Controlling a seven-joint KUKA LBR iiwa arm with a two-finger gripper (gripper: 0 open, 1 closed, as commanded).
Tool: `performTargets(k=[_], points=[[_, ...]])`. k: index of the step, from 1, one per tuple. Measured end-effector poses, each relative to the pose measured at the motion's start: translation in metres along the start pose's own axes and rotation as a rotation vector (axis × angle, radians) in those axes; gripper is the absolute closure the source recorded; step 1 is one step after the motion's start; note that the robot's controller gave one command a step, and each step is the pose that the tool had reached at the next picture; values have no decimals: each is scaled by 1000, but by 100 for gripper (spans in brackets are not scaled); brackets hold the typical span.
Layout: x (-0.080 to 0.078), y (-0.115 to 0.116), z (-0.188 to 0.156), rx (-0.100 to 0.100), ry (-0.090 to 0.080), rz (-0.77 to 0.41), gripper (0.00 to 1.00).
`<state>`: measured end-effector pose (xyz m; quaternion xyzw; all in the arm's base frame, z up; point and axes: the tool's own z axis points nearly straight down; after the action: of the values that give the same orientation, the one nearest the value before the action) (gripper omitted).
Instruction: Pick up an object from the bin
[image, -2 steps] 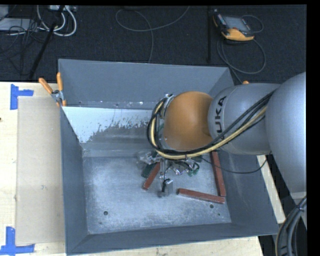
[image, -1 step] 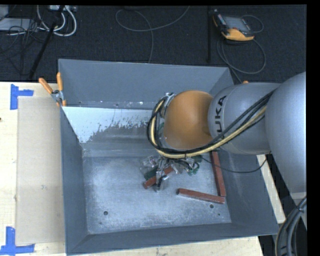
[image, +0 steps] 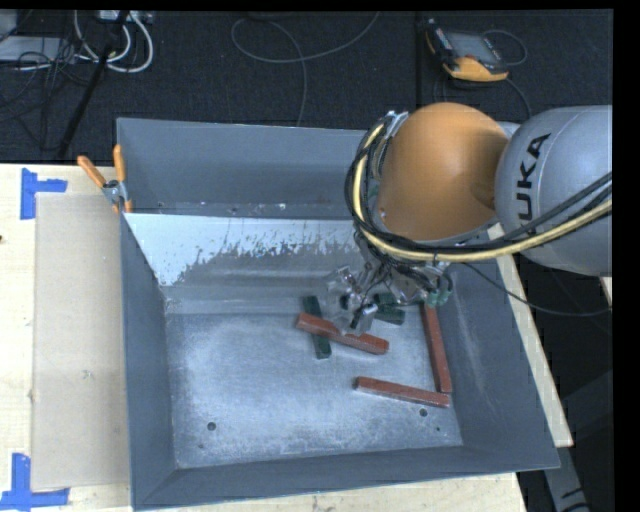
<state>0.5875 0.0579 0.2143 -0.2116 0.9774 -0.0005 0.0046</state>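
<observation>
We're low in the bin (image: 200, 400) now, the claw (image: 358, 312) just over a reddish-brown stick (image: 340, 335) that lies slantwise near the middle, with a dark green block (image: 322, 347) crossing its left end. Whether the claw stands wide or narrow we cannot tell. We judge the stick light, stiff and thin, best pinched across its narrow width near mid-length, clear of the block.

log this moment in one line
gripper low in bin | under it: red-brown bar crossing dark green bar | nearby: two more red-brown bars
</observation>
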Motion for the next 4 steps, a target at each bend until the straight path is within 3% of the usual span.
performTargets(k=[1,2,3,4], points=[[1,0,5,-3,7,3,0],[66,-48,139,-5,18,112,0],[106,-99,145,-2,13,131,0],[105,-96,144,-5,11,129,100]])
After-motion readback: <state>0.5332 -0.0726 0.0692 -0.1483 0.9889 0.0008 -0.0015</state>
